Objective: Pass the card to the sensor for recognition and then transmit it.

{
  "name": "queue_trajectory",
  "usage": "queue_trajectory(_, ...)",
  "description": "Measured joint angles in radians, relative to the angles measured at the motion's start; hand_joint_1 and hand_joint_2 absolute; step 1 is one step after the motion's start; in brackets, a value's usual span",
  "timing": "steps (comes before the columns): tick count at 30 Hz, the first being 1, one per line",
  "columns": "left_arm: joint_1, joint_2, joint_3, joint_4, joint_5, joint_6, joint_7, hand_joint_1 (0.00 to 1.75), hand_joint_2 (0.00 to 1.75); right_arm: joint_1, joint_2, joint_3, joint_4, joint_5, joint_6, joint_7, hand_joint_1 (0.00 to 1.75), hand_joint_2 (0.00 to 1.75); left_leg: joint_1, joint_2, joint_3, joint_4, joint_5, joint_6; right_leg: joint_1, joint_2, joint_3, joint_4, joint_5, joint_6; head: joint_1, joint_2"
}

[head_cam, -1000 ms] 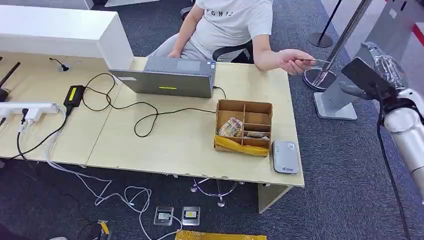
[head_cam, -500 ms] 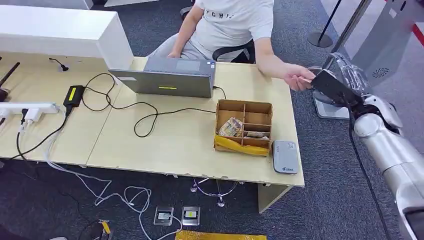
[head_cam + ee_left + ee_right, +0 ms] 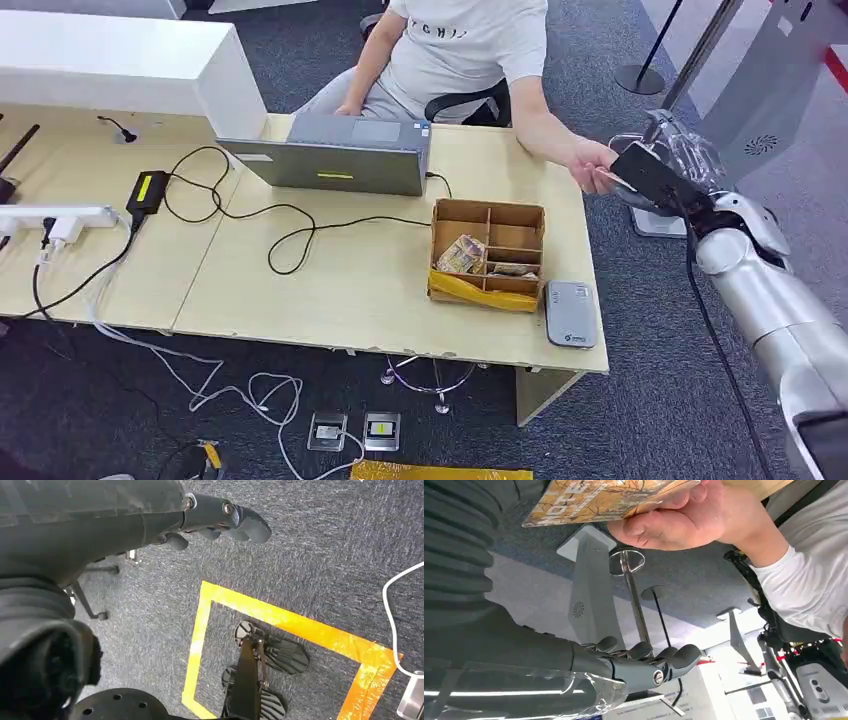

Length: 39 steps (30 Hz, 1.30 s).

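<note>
The wooden desk (image 3: 380, 290) stands on dark grey carpet (image 3: 660, 400) and carries a laptop (image 3: 335, 155), a partitioned cardboard box (image 3: 490, 250) and a grey card reader (image 3: 570, 313) near its right corner. Past the desk's right edge, the right hand (image 3: 668, 165) meets a seated person's hand (image 3: 595, 165). The right wrist view shows the card (image 3: 599, 500), orange-brown with printed lettering, pinched by the person's hand, the robot's fingers (image 3: 649, 660) spread apart from it. The left hand (image 3: 220, 522) hangs over the carpet, fingers loosely extended, holding nothing.
</note>
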Motion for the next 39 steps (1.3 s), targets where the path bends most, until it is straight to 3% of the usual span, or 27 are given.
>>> queue_trajectory(1,0.000,0.000,0.000,0.000,0.000,0.000,0.000,0.00,0.00,0.000,0.001,0.001,0.001,0.000,0.000,0.000,0.00,1.75,0.000,0.000,0.000,0.000,0.000,0.000,0.000,0.000,0.000,0.000,0.000,0.000,0.000,0.000)
queue_trajectory(2,0.000,0.000,0.000,0.000,0.000,0.000,0.000,0.00,0.00,0.000,0.002,0.001,0.003,0.000,0.000,0.000,1.75,1.75,0.000,0.000,0.000,0.000,0.000,0.000,0.000,0.000,0.000,0.000,0.000,0.000,0.000,0.000)
queue_trajectory(39,0.006,0.006,-0.017,0.000,-0.001,-0.001,0.000,0.00,0.00,0.021,0.030,0.001,0.004,-0.030,-0.029,0.005,1.75,1.75,0.000,0.000,0.000,0.000,0.000,0.000,0.000,0.000,0.000,0.000,0.000,0.000,0.000,0.000)
